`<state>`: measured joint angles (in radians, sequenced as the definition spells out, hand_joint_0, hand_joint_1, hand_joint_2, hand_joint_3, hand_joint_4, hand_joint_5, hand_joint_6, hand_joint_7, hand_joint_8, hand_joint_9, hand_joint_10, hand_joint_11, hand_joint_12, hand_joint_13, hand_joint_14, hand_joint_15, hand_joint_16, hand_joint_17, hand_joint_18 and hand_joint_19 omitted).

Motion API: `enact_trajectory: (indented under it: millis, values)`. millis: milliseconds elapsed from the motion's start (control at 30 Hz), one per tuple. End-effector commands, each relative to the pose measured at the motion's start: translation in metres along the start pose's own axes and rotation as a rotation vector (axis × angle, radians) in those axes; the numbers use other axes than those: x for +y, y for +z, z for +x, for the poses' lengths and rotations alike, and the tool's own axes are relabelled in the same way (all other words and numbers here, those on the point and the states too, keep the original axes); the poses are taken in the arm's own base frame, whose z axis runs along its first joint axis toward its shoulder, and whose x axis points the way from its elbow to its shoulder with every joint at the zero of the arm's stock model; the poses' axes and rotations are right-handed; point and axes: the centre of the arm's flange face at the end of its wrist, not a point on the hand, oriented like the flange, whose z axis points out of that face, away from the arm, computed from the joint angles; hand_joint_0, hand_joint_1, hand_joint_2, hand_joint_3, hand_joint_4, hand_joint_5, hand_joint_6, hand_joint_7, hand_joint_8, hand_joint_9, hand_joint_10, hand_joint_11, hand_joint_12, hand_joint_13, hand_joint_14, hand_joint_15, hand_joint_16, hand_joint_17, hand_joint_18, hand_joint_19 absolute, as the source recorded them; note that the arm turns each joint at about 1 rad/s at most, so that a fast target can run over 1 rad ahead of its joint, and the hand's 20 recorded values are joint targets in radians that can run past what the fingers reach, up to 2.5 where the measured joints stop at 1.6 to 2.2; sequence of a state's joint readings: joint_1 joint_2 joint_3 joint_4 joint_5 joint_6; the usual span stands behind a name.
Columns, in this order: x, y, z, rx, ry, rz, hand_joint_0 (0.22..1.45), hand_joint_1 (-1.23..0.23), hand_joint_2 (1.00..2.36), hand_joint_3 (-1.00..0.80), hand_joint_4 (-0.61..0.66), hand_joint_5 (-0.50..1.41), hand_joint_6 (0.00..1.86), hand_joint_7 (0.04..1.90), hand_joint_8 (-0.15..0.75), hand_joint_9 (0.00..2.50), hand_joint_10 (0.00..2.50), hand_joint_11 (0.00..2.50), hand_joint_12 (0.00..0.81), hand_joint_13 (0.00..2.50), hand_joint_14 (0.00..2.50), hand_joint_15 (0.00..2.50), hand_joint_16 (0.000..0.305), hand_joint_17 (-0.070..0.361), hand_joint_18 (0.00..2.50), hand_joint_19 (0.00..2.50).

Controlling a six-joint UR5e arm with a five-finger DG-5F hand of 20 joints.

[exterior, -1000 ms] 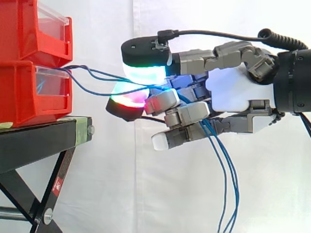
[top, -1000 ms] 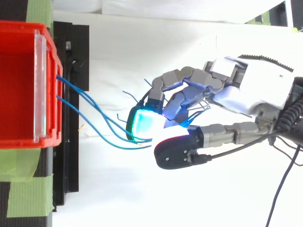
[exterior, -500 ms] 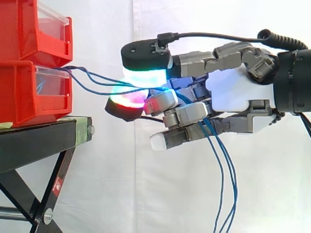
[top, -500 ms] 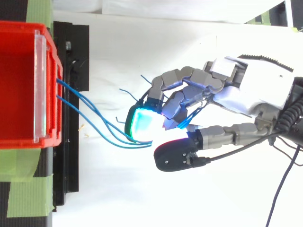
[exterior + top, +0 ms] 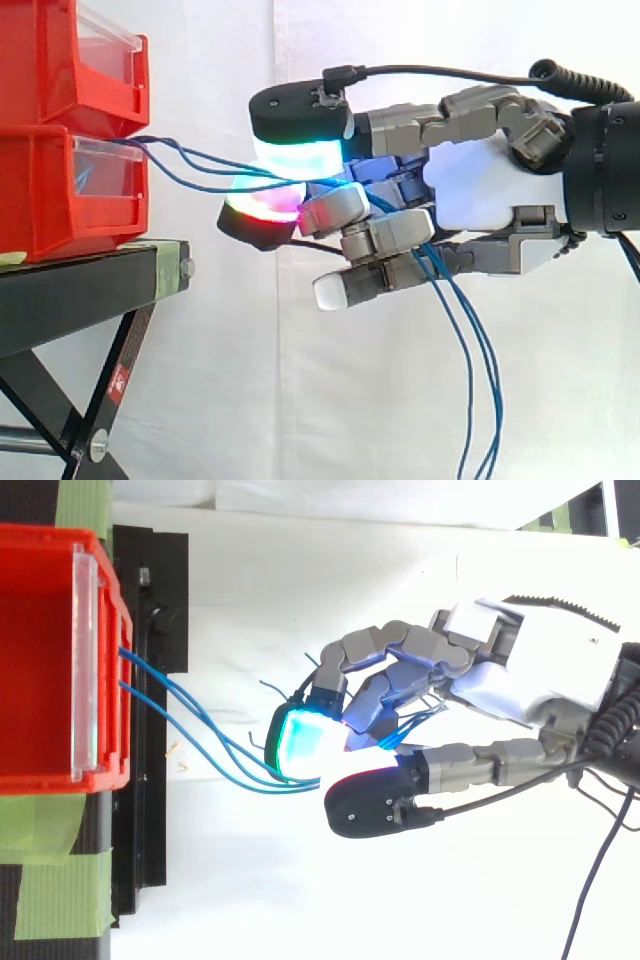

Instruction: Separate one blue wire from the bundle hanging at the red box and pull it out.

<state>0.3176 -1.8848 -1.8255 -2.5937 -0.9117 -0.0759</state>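
Side view: hand (image 5: 480, 185) pinches three blue wires (image 5: 210, 189) beside two stacked red bins (image 5: 50, 190).

A lab test rig: red bins (image 5: 60, 190) on a black stand (image 5: 70, 300) before a white curtain (image 5: 250, 400).

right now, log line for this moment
hand: shut on blue wires | wires: from lower red bin to hand | tails: hang below

Hand (image 5: 480, 190) horiz., fingers (image 5: 335, 210) curled in pinch
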Motion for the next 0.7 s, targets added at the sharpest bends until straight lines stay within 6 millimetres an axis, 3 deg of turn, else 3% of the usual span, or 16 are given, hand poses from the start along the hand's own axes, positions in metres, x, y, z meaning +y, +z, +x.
enact_trajectory:
  millis: [0, 333, 533, 667]
  values:
    - [0.0004, -0.0002, -0.0003, 0.0, 0.0, 0.001, 0.68, -0.77, 1.03, 0.0, 0.24, -0.22, 0.85, 1.01, 0.338, 0.82, 0.66, 1.6, 0.313, 0.92, 1.01, 1.52, 0.035, 0.08, 0.72, 0.8]
    - [-0.0004, -0.0001, -0.0001, 0.0, -0.002, 0.002, 0.64, -0.65, 1.0, 0.06, 0.28, -0.2, 0.85, 1.02, 0.399, 0.92, 0.84, 1.48, 0.385, 0.96, 1.25, 1.34, 0.045, 0.102, 0.79, 0.76]
    - [-0.0004, -0.0001, -0.0001, 0.0, -0.002, 0.002, 0.59, -0.68, 1.0, 0.0, 0.29, -0.2, 0.84, 1.03, 0.42, 0.91, 0.81, 1.47, 0.414, 0.95, 1.33, 1.3, 0.05, 0.114, 0.81, 0.76]
    - [-0.0001, 0.0001, 0.0001, -0.001, 0.0, -0.001, 0.55, -0.67, 1.01, -0.11, 0.27, -0.21, 0.82, 1.08, 0.381, 0.9, 0.62, 1.63, 0.383, 0.93, 1.18, 1.42, 0.046, 0.102, 0.74, 0.8]
